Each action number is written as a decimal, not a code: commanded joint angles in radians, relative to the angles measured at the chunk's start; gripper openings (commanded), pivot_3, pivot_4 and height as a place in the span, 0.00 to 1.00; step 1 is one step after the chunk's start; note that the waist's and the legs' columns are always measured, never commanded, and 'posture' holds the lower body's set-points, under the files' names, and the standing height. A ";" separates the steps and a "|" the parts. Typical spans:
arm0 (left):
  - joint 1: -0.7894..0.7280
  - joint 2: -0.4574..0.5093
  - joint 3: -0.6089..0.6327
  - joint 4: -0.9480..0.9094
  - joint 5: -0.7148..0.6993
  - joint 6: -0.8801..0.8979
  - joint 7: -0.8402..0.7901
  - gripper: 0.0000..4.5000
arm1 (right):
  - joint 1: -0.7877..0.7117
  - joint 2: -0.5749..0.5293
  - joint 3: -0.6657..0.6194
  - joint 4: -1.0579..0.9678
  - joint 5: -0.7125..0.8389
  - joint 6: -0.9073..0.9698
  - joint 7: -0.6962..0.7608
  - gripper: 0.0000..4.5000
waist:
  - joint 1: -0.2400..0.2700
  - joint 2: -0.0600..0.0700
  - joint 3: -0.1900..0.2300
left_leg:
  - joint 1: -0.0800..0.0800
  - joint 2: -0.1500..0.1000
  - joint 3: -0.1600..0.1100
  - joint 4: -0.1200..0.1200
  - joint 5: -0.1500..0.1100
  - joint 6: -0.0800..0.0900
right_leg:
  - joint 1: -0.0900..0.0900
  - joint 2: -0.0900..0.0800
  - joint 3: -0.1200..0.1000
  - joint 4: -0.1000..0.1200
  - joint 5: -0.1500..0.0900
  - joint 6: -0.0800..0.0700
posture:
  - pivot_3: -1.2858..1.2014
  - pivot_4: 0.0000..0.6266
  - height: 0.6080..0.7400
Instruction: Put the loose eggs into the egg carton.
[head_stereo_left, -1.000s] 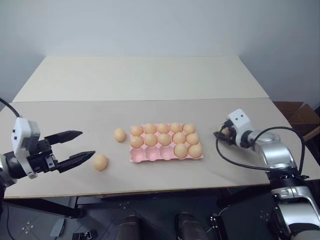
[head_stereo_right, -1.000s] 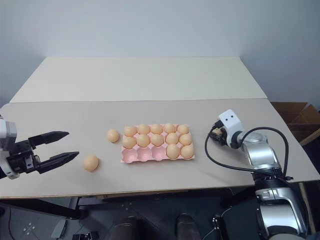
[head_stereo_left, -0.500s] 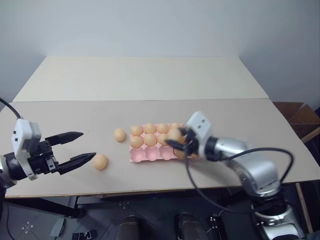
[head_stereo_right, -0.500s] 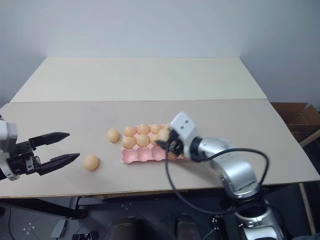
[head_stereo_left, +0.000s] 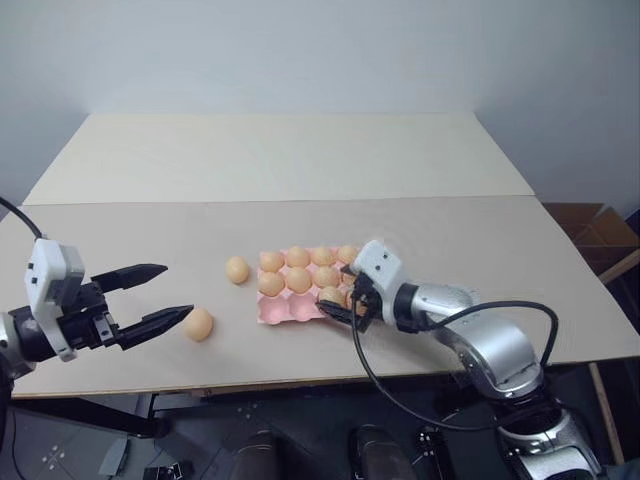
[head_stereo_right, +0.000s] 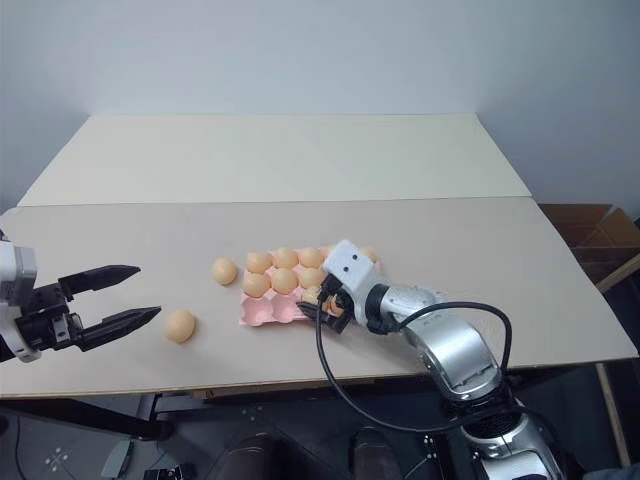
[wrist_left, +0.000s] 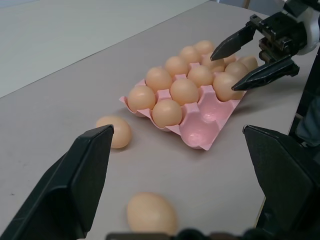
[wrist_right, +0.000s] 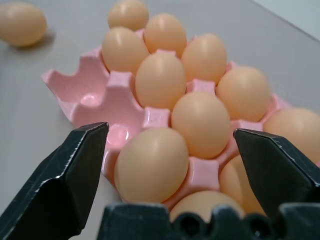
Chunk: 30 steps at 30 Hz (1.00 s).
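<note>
You are looking at a pale beige table (head_stereo_left: 300, 160) that is carrying the pink egg carton (head_stereo_left: 285, 308) near its front edge. Two loose eggs are lying on it: one (head_stereo_left: 237, 269) just beside the carton's left end, another (head_stereo_left: 198, 323) farther left and nearer.

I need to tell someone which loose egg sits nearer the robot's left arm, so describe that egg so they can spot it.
Start at the pink egg carton in the middle of the tan table. Two eggs lie on the table to its left. The one you want is nearer the table's front edge, beside the tips of the left gripper's open fingers; the other egg sits close to the carton.
</note>
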<state>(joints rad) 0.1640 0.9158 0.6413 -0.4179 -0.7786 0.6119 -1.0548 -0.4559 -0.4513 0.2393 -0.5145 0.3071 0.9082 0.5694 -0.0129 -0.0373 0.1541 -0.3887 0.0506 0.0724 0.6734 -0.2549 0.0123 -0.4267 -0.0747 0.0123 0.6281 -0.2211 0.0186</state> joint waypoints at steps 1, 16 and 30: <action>0.009 0.003 0.041 -0.016 -0.003 -0.013 0.005 1.00 | -0.013 -0.048 -0.105 -0.067 0.057 0.003 0.039 1.00 | 0.000 0.000 0.000 | 0.000 0.000 0.000 0.000 0.000 0.000 | 0.000 0.000 0.000 -0.001 0.000 0.000 | 0.52 0.24 1.00; 0.224 -0.024 0.132 0.041 0.099 -0.072 -0.064 1.00 | 0.324 -0.405 -0.507 0.095 0.148 -0.320 0.385 1.00 | -0.002 0.000 0.000 | 0.003 -0.001 0.001 -0.005 0.000 0.000 | 0.001 -0.001 0.001 -0.003 -0.004 -0.004 | 0.52 0.24 1.00; -0.022 -0.087 -0.287 0.072 0.240 0.081 0.254 1.00 | 0.327 -0.394 -0.480 0.044 0.155 -0.337 0.336 1.00 | 0.016 -0.001 0.000 | 0.002 -0.001 0.001 -0.004 0.000 0.000 | 0.002 -0.001 0.002 -0.003 0.000 0.001 | 0.52 0.24 1.00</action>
<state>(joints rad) 0.1658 0.8301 0.3805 -0.3580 -0.5500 0.6767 -0.8275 -0.1237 -0.8421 -0.2204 -0.4329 0.4539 0.5913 0.9140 0.0036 -0.0381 0.1540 -0.3864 0.0494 0.0736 0.6691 -0.2548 0.0122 -0.4247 -0.0755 0.0139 0.6246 -0.2208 0.0206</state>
